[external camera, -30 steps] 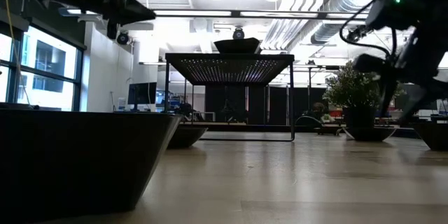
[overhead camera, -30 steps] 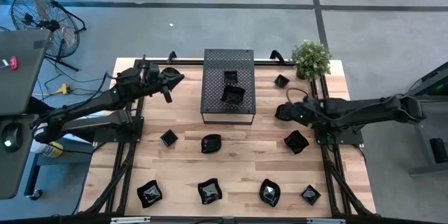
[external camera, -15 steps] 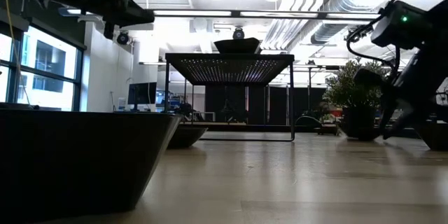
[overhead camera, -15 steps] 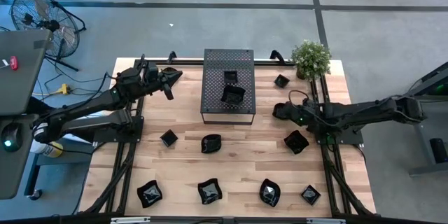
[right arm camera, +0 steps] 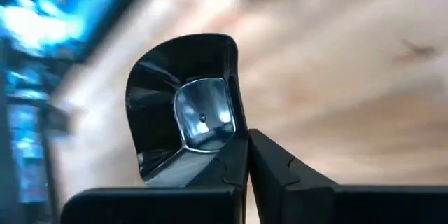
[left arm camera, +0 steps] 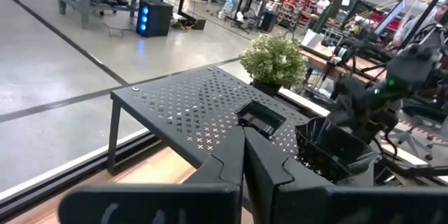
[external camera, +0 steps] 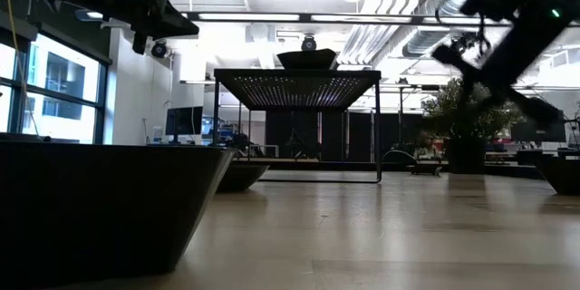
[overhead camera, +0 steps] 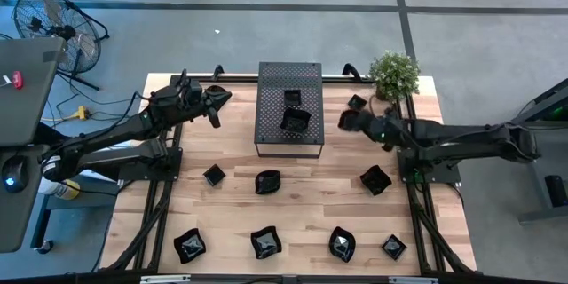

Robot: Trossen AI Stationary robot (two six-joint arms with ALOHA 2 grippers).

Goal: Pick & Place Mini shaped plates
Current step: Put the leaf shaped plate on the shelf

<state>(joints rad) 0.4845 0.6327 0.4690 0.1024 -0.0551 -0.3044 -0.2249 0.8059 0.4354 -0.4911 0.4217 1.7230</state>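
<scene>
Above the rear left of the wooden tabletop (overhead camera: 231, 155), the left gripper (overhead camera: 219, 99) is hovering in the air, its fingers (left arm camera: 231, 164) pressed together on nothing and pointing toward the perforated box (overhead camera: 288, 89). That dark box is standing at the rear centre, carrying a square plate (overhead camera: 292, 97) and a larger wavy plate (overhead camera: 294, 121) on its top. In front of it, a small square plate (overhead camera: 213, 175) and a leaf-like plate (overhead camera: 267, 182) are lying on the tabletop, while a row of four more black plates is sitting along the near edge: one at the left (overhead camera: 189, 247), one at the middle (overhead camera: 265, 242), one right of centre (overhead camera: 342, 244) and a small one at the far right (overhead camera: 394, 247). To the right of the box, the right gripper (overhead camera: 348, 120) is hanging above the tabletop, its fingers (right arm camera: 234, 164) pinching the rim of a glossy held plate (right arm camera: 185, 129), which is off the wood. Another plate (overhead camera: 374, 179) is lying below that arm on the right side, and a small plate (overhead camera: 356, 102) is sitting at the rear right, just beside a potted plant (overhead camera: 393, 73).
</scene>
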